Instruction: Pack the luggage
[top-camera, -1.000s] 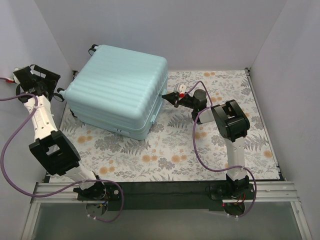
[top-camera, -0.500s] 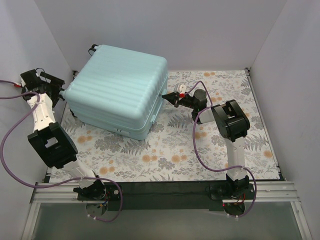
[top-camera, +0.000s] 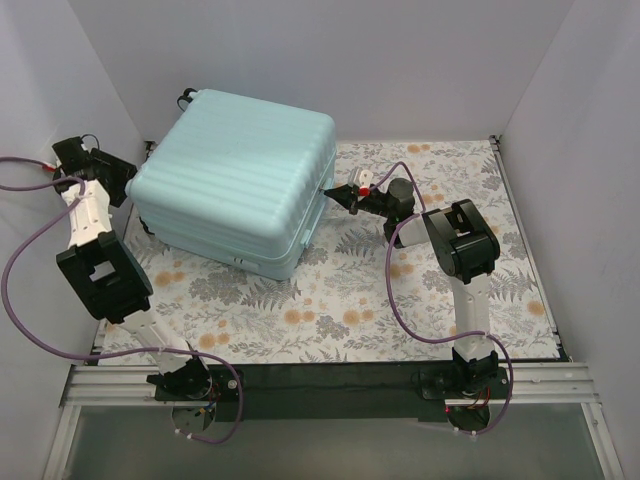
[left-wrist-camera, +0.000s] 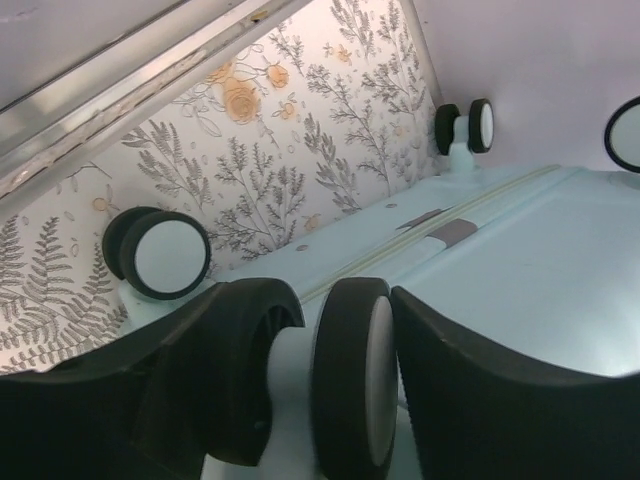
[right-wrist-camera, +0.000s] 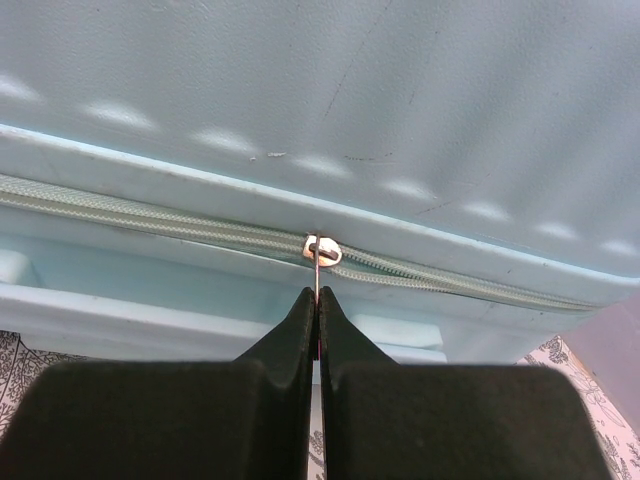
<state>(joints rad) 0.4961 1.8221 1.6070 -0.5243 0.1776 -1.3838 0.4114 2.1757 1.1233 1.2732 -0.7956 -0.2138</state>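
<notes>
Luggage (top-camera: 235, 180) closed, lying flat on the floral table cover (top-camera: 420, 300), far-left part of it. My right gripper (right-wrist-camera: 318, 302) is clenched on the zip pull (right-wrist-camera: 317, 270) at the seam on the case's right side, fingers pressed tight together. My left gripper (left-wrist-camera: 335, 300) is at the wheel end, fingers spread wide with a black wheel (left-wrist-camera: 352, 370) between them; can't tell if the pads touch it
</notes>
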